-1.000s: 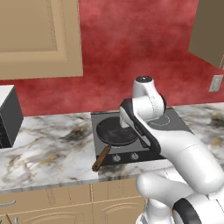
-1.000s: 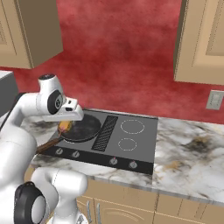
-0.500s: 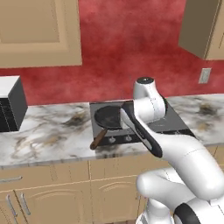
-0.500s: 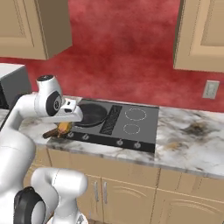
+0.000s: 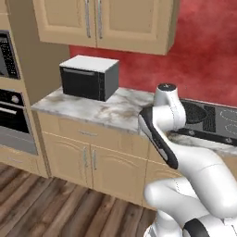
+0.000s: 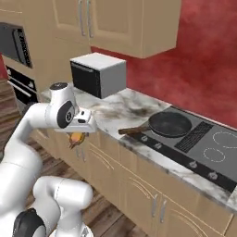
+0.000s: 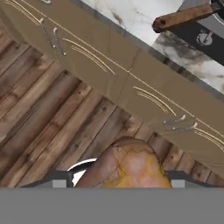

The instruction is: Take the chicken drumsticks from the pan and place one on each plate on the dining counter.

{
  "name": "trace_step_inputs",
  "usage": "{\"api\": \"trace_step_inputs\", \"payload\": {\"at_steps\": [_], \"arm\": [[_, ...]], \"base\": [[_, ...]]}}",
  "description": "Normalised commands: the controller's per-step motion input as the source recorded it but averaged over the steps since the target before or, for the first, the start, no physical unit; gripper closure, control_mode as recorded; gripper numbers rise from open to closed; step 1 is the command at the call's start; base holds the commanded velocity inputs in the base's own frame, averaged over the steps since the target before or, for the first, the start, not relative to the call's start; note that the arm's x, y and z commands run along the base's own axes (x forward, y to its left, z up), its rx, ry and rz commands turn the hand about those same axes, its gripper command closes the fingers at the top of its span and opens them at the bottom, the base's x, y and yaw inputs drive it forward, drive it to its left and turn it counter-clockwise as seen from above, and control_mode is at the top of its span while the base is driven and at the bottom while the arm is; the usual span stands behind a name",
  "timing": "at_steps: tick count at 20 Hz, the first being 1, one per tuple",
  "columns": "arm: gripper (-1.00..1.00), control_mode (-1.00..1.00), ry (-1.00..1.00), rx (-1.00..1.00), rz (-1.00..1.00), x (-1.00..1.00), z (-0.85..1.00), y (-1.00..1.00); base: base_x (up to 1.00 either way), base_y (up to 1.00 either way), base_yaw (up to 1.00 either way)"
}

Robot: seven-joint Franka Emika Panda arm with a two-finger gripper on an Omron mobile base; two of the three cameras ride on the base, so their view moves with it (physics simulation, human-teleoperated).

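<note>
Drumstick [image 7: 127, 168] is between gripper [image 6: 77, 139] fingertips.

Left base view: set behind the arm, facing the counter run, with the microwave [image 5: 89, 77] at upper centre and the cooktop [image 5: 209, 121] at right edge.
Right base view: same run from the other side; microwave [image 6: 98, 73] upper left, pan [image 6: 167, 124] and cooktop [image 6: 202, 146] at right.
Shared: microwave, marble counter [image 6: 121, 110], cooktop.
Hand view: looks steeply down, close over wood floor [image 7: 39, 118] and cabinet doors [image 7: 109, 70]; pan handle [image 7: 183, 17] at upper right.
</note>
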Motion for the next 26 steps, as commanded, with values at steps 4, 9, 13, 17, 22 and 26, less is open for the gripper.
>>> {"api": "trace_step_inputs", "payload": {"at_steps": [4, 9, 13, 17, 22, 26], "arm": [[1.00, 1.00, 0.00, 0.00, 0.00, 0.00, 0.00, 0.00], [1.00, 1.00, 0.00, 0.00, 0.00, 0.00, 0.00, 0.00], [1.00, 1.00, 0.00, 0.00, 0.00, 0.00, 0.00, 0.00], [1.00, 1.00, 0.00, 0.00, 0.00, 0.00, 0.00, 0.00], [1.00, 1.00, 0.00, 0.00, 0.00, 0.00, 0.00, 0.00], [1.00, 1.00, 0.00, 0.00, 0.00, 0.00, 0.00, 0.00]], "base": [[-0.05, 0.00, 1.00], [-0.05, 0.00, 1.00], [-0.02, 0.02, 1.00], [-0.03, 0.00, 1.00], [-0.04, 0.02, 1.00], [0.09, 0.45, 0.83]]}}
